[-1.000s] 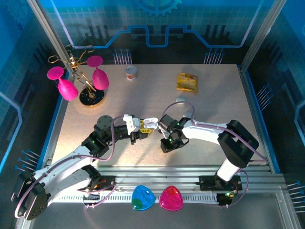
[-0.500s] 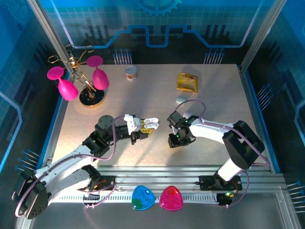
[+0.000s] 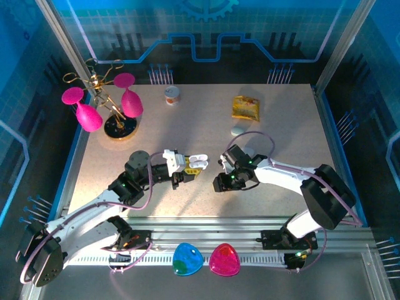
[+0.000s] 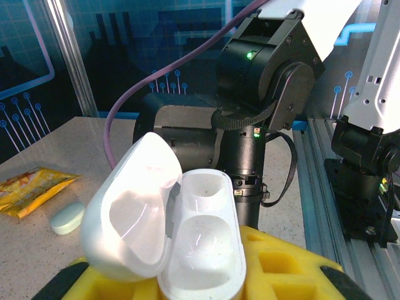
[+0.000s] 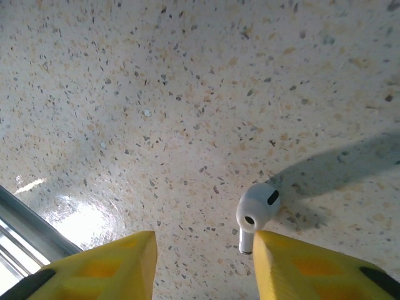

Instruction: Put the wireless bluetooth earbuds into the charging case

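On the tabletop (image 5: 156, 94), an earbud (image 5: 257, 207) lay loose just beside one finger of the right hand (image 5: 203, 262), whose fingers stood apart, while the left hand (image 3: 189, 167) clamped the open case (image 4: 200, 250), its wells empty, so every insertion was apparently left to do.

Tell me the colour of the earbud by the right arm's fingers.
White earbud, with small dark spots; the right wrist view shows it best.

A speckled beige counter (image 3: 284, 134) stands inside dark blue walls (image 3: 206, 37) printed with glowing circuit lines, framed by slanting aluminium posts (image 3: 65, 42), with a ribbed metal rail (image 3: 206, 226) along its near edge.
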